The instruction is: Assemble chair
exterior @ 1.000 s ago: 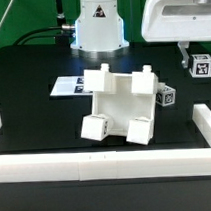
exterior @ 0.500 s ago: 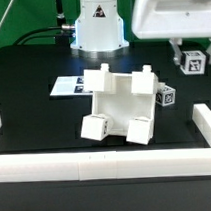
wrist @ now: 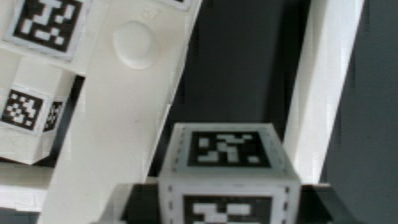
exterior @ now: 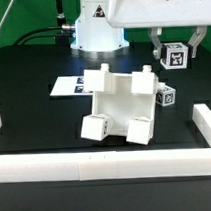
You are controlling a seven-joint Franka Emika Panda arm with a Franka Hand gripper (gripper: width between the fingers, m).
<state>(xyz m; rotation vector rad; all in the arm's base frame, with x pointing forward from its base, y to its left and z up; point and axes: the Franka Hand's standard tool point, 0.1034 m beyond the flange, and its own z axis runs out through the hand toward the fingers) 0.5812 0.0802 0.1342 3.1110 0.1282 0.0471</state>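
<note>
In the exterior view the claw point(exterior: 175, 48) hangs in the upper right of the frame, closed on a tagged block point(exterior: 174, 58) held clear of the table point(exterior: 31, 67). The half-built chair point(exterior: 119, 105) sits mid-frame, the marker board point(exterior: 64, 86) just behind it to the left. Only the wrist view shows the block point(wrist: 222, 165) close up, two tagged faces visible, with a white tagged slab point(wrist: 116, 90) beyond it
</note>
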